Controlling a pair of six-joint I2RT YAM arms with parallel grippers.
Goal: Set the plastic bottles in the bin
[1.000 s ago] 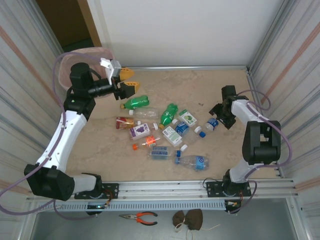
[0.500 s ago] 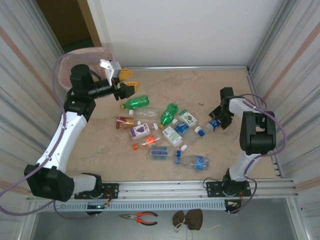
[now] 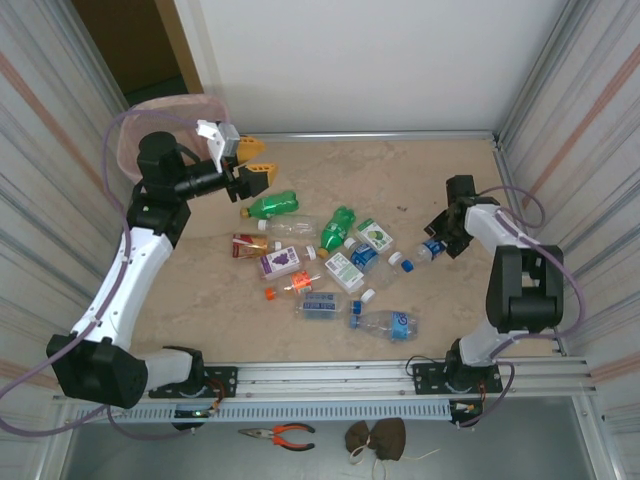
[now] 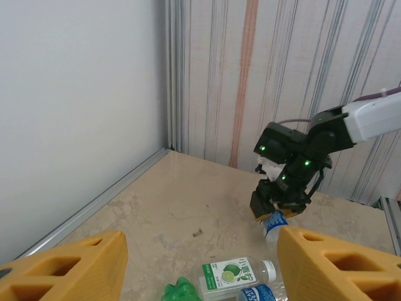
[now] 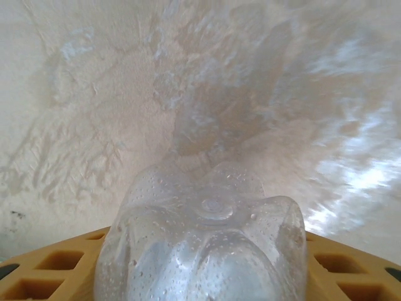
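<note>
Beige, marbled stone makes up the tabletop [image 3: 440,180], the largest thing we see, walled in by ribbed metal panels on both sides. The pale pink bin [image 3: 195,105] stands at the far left corner, partly hidden behind the left arm's wrist. The left gripper [image 3: 250,165] hangs in the air just beside the bin, over the far left of the table. Its orange fingers [image 4: 69,269] are spread wide with nothing between them. The right gripper [image 3: 440,240] is low at the right side of the table, and it is clamped on a clear bottle [image 3: 430,247] with a blue label. In the right wrist view we see that bottle's dimpled base wedged between the two orange fingers, touching both. The other plastic bottles [image 3: 330,262] lie scattered on the middle of the table, well apart from the bin. Among them we pick out a long clear bottle with a blue label [image 3: 385,322] nearest the arm bases and a green bottle [image 3: 272,206] on the far left of the scatter. We also see a second green bottle [image 3: 338,228] near the centre and a flat bottle with a lime label [image 3: 376,236] beside it. Smallest of all, an orange cap [image 3: 270,294] sits on a clear bottle at the near left of the group.
</note>
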